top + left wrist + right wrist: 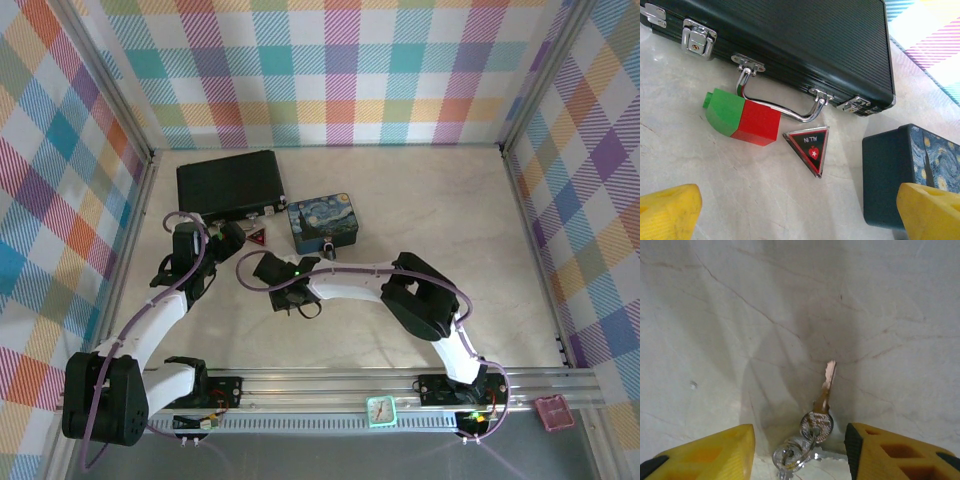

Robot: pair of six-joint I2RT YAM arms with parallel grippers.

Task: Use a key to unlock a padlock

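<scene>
- Key (826,385) is seen flat on the marble table (715,315), head on a ring cluster (795,454). Bare marble is left all round the blade.
- Right gripper (800,430) is partly open, fingers either side of the key head, nothing gripped.
- Left gripper (797,200) is spread wide and is empty.
- From the left wrist, a green-red block (742,117) is resolved against the handle of the black case (790,40), with the triangle piece (810,147) just beside it.
- Case and blue tin (322,222) are shut, so their contents cannot be told.
</scene>
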